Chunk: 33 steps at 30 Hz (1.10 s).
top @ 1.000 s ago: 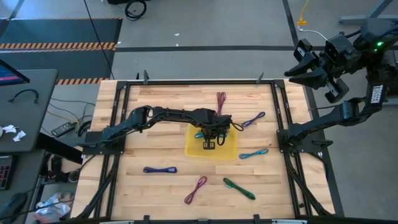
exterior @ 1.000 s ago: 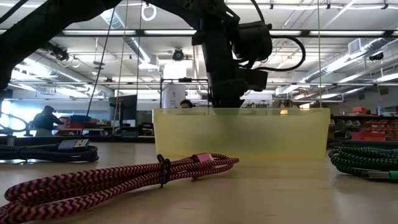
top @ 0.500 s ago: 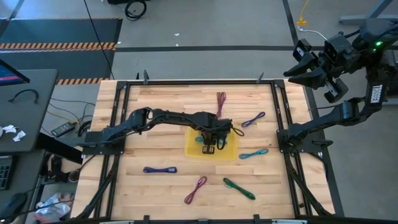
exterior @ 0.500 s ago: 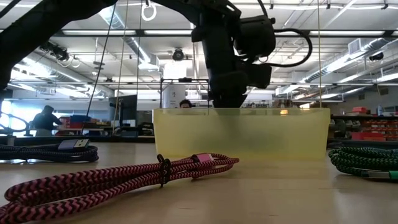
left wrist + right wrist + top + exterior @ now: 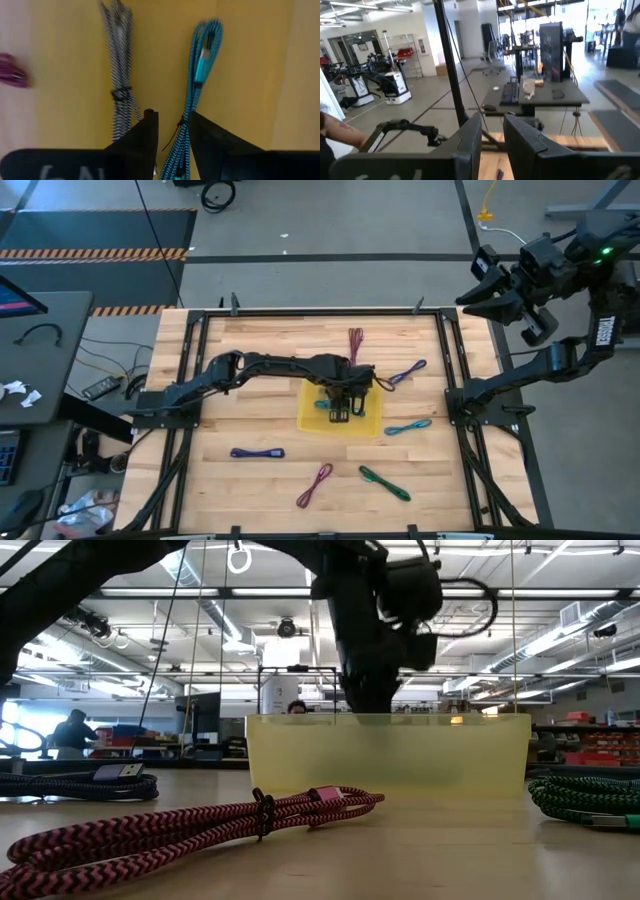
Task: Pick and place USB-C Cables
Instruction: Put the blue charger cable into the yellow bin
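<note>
Your worktop (image 5: pixel 250 480) fills the middle of the high view, a pale wooden slab inside a dark frame. The left arm reaches from the frame's left edge toward the centre, and the right arm is folded up high at the upper right, off the worktop, with the right gripper (image 5: pixel 490 285) hanging there; its fingers (image 5: pixel 470 135) stand slightly apart and hold nothing.

At the centre sits the yellow tray (image 5: pixel 372 423). Your left gripper (image 5: pixel 340 413) is down inside it, with the jaws parted and nothing clamped. In the left wrist view a teal cable (image 5: pixel 200 75) lies on the tray floor and runs down between the two fingers (image 5: pixel 145 135), while a grey cable (image 5: pixel 120 75) lies just beside it, parallel.

The other cables are spread on the worktop around the tray: a maroon cable (image 5: pixel 356 342) above it, a purple cable (image 5: pixel 407 372) to the upper right, a second teal cable (image 5: pixel 407 427) just right of the tray, a green cable (image 5: pixel 385 483) at the lower right, a magenta cable (image 5: pixel 314 485) below, and a dark purple cable (image 5: pixel 257 452) at the lower left.
</note>
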Motion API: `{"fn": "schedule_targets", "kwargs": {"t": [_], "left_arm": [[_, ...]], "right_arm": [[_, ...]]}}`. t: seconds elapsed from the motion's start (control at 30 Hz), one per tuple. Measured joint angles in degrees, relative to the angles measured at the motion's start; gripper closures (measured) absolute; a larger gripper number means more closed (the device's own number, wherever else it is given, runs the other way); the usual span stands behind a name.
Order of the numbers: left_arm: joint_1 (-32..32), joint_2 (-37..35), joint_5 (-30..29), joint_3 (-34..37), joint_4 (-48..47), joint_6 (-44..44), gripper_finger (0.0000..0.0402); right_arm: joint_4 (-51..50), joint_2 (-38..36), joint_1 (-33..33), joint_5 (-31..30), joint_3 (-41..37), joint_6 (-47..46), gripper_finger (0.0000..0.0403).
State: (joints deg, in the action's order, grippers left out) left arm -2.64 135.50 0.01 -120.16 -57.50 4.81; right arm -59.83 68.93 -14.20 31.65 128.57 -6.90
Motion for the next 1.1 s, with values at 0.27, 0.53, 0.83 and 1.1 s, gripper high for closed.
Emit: {"fn": "schedule_targets", "kwargs": {"t": [0.27,0.53,0.83,1.1], "left_arm": [[-1.98,-2.09,-4.55,-14.03,-9.6,-2.86,0.0328],[-5.39,-13.05,-15.38,-10.75,-23.21,-10.41,0.0359],[-5.79,-23.19,-29.68,-10.71,-32.54,-17.44,0.0397],[-5.8,-30.55,-33.27,-10.71,-32.55,-17.49,0.0396]], "right_arm": [[-17.15,0.42,-0.02,-11.58,-0.17,0.49,0.0317],[-29.46,0.89,-0.02,-23.66,-2.24,-3.82,0.0319],[-30.22,-1.15,-0.02,-30.4,-11.67,-2.58,0.0323],[-30.16,-4.23,-0.95,-37.83,-26.35,-3.89,0.0323]]}}
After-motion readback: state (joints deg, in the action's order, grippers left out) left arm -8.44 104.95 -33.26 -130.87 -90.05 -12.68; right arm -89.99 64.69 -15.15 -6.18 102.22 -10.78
